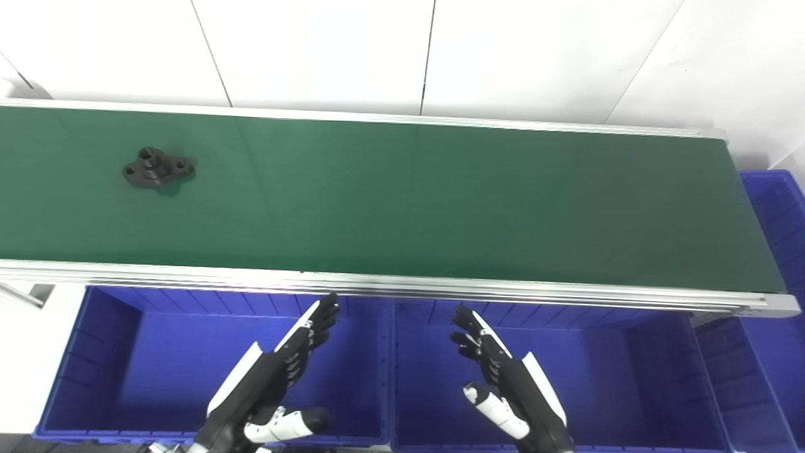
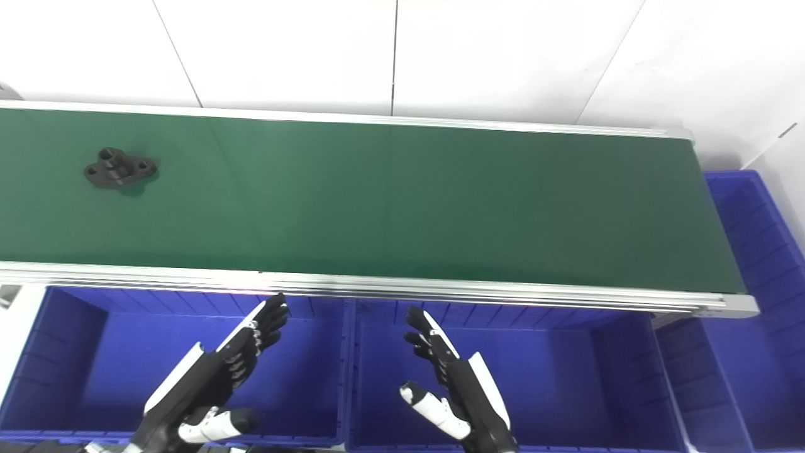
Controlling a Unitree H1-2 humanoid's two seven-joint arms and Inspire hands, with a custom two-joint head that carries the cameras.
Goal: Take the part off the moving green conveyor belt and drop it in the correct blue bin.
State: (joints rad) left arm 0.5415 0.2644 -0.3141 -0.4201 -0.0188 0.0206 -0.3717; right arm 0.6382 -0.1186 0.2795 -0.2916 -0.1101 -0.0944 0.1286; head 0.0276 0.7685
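Part-picking waits on a black, flanged cast part with bolt holes [image 1: 157, 167], far off on the belt's left stretch, while both of my robot hands hang empty over the bins.

Nearest me, my left robot hand [image 1: 270, 384] hovers above the left blue plastic bin [image 1: 94, 352], fingers spread and straight, thumb out, holding nothing. My right robot hand [image 1: 503, 377] mirrors it over the middle blue plastic bin [image 1: 635, 358], likewise splayed and empty. Both sit just short of the grey aluminium rail [image 1: 440, 286] that edges the green conveyor belt [image 1: 440, 201].

The risks, as I judge them: the belt is said to be moving, so a reach aimed at where the part lies now could close on bare belt. The part is low and flat with a raised boss, and my fingers may skate over its flange or nudge it sideways rather than seat under it. Coming up from below, either hand could clip the rail. Which bin is correct is not marked in anything I can see, so a wrong drop is possible. A missed part might ride on toward the third blue bin [image 1: 777, 251] at the belt's right end.

Hard to make out: the belt's direction and speed, the part's underside, and the belt's left end, which is cut off. My forearms run off the bottom edge, and the third bin is only partly in view.
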